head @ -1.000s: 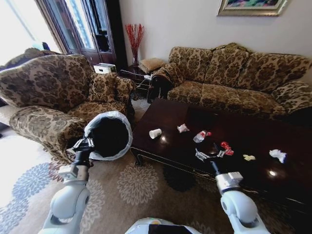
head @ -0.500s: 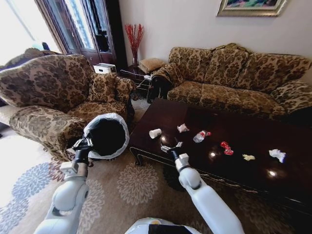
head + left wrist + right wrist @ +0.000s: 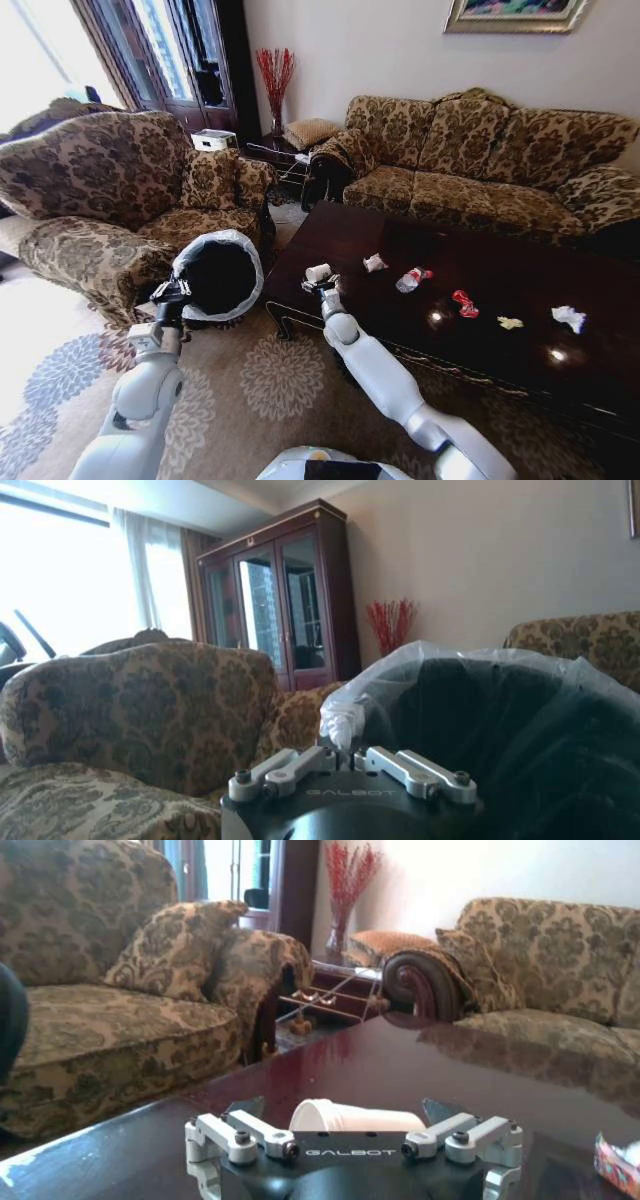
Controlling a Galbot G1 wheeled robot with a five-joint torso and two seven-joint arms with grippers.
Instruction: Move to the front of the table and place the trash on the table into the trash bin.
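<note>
On the dark brown table (image 3: 520,275) the trash lies scattered. A white paper cup (image 3: 318,272) lies on its side near the left corner. Past it are a white paper wad (image 3: 375,263), a clear bottle with a red cap (image 3: 411,279), a red wrapper (image 3: 462,302), a yellow scrap (image 3: 511,323) and another white wad (image 3: 570,318). My right gripper (image 3: 320,284) stands open at the cup (image 3: 355,1116), one finger on each side of it. My left gripper (image 3: 172,292) is shut on the rim of the trash bin (image 3: 222,275), held tilted beside the table; its liner (image 3: 350,701) meets the fingers (image 3: 300,765).
An armchair (image 3: 100,200) stands close behind the trash bin, and a long sofa (image 3: 490,150) runs along the table's far side. A side table with a red vase (image 3: 276,90) sits in the corner. Patterned carpet (image 3: 270,380) lies before the table.
My right arm has swung left across the table, from the red wrapper to the paper cup. The left arm and the bin have barely moved.
</note>
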